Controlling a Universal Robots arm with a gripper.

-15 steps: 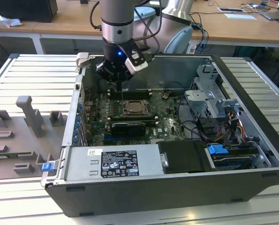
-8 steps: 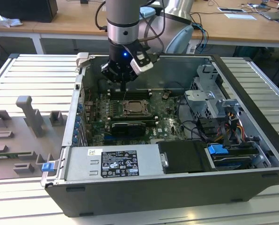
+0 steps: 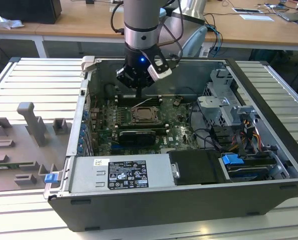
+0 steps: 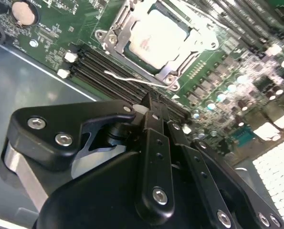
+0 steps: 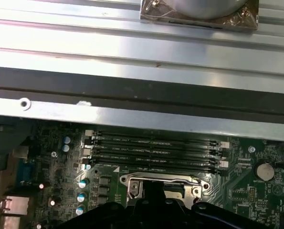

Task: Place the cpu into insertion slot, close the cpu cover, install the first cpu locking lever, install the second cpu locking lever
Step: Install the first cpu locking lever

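Above the insertion slot point(image 3: 141, 115) in the exterior view, one gripper point(image 3: 138, 90) hovers inside the computer case point(image 3: 269, 165). In the second wrist view, its fingers point(image 4: 153, 143) look pressed together and empty; one cpu point(image 4: 156, 36) sits under the closed cpu cover point(image 4: 114, 40), one locking lever point(image 4: 132, 80) loose. Lever installation seemingly underway, needing a downward press. The first wrist view shows four memory slots point(image 5: 153, 150).

A robotics lab: open computer case point(image 3: 189, 200) on ridged metal table point(image 3: 33, 80) (desks point(image 3: 78, 22) behind).
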